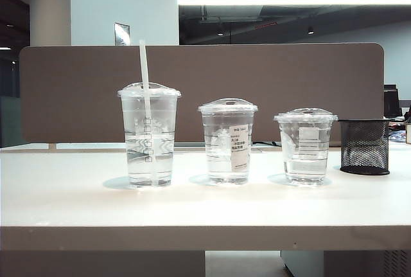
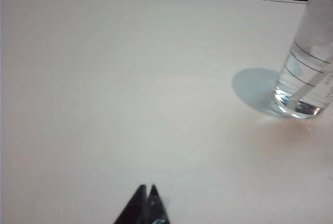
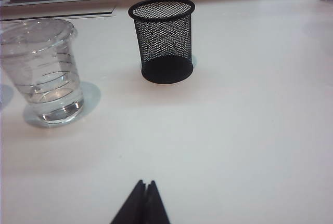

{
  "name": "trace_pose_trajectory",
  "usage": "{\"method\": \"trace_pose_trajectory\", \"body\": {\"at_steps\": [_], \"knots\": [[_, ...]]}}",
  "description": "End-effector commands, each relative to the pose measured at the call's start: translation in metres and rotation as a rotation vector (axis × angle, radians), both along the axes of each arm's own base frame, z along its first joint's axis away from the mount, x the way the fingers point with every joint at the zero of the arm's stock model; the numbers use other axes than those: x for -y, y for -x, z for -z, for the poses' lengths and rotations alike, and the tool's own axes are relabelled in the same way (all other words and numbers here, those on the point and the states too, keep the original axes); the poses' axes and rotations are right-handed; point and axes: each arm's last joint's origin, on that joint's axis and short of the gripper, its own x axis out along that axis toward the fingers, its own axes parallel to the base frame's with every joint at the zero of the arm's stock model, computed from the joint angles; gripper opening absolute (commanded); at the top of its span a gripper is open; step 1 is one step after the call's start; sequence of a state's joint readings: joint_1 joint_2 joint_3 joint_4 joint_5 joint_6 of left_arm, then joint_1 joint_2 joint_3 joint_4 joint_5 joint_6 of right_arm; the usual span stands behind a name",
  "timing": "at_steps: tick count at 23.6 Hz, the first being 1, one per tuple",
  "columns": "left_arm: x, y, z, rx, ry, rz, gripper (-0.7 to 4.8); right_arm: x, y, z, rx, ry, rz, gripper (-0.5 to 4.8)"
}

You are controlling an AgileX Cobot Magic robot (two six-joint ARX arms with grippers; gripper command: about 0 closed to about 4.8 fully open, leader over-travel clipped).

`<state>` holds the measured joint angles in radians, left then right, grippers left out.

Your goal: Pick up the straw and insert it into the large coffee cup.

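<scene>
While straw (image 1: 146,97) stands in large coffee cup (image 1: 149,135), three cups; left pincer (image 2: 147,188), right pincer (image 3: 145,183) pressed closed.

Bright ceiling strip light (image 1: 292,0) overhead; soft shadows under the cups; wrist views slightly washed and hazy.

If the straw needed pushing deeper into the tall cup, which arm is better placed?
Probably left. The straw already stands in the large coffee cup, which shows in the left wrist view near the shut left gripper. The shut right gripper faces the short cup and mesh holder.
</scene>
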<state>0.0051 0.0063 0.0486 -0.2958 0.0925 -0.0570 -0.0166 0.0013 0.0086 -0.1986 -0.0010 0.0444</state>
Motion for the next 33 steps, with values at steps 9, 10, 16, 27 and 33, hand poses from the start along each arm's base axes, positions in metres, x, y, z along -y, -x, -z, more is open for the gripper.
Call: {"method": "trace_pose_trajectory", "body": {"at_steps": [9, 10, 16, 27, 33], "knots": [[-0.0001, -0.0003, 0.0004, 0.003, -0.004, -0.001, -0.03, 0.0002, -0.0004, 0.001, 0.003, 0.063, -0.007, -0.08], [-0.0001, -0.0003, 0.0004, 0.003, -0.004, -0.001, -0.03, 0.0002, -0.0004, 0.001, 0.003, 0.063, -0.007, -0.08], [-0.0001, -0.0003, 0.0004, 0.003, -0.004, -0.001, -0.03, 0.0002, -0.0004, 0.001, 0.003, 0.063, -0.007, -0.08], [-0.0001, -0.0021, 0.0006, 0.038, -0.01, 0.0, -0.03, 0.0002, -0.0004, 0.001, 0.004, 0.064, -0.007, -0.08], [-0.0001, -0.0046, 0.0004, 0.096, 0.025, -0.008, -0.03, 0.0002, -0.0004, 0.001, 0.004, 0.064, -0.007, -0.08]]}}
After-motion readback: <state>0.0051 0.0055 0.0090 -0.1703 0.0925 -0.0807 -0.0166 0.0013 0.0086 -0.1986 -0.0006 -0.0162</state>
